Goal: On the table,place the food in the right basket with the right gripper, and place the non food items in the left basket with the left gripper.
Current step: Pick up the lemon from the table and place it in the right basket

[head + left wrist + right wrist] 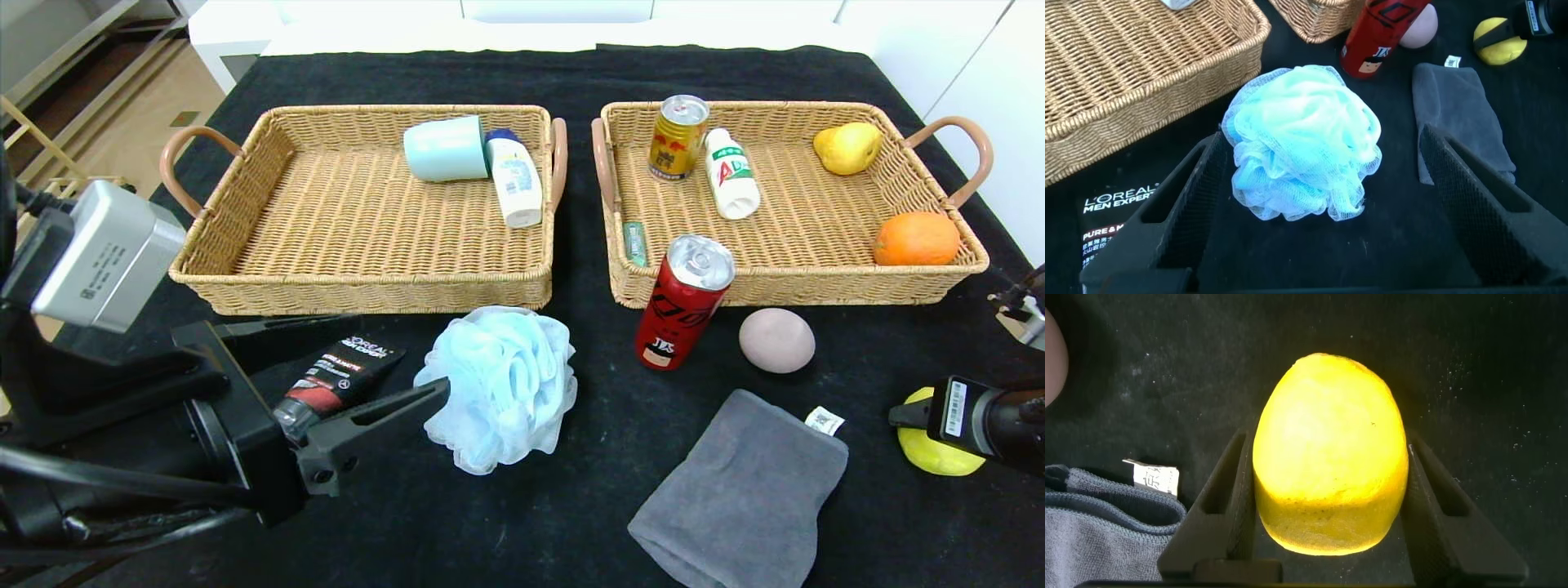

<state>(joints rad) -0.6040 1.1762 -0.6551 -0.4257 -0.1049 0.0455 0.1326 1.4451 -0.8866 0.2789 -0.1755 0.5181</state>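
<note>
I have the right gripper (pixel 1327 498) low over the table's near right corner, its fingers (pixel 1221 502) pressed against both sides of the yellow lemon (pixel 931 453), which sits just right of the grey cloth (pixel 739 490) and well short of the right basket (pixel 939 278). My left gripper (pixel 1315 212) hangs near the table's left front with its jaws spread wide, the blue bath pouf (pixel 498 388) lying between and just ahead of them, close in front of the left basket (pixel 359 290) and beside the black L'Oreal tube (pixel 339 380).
</note>
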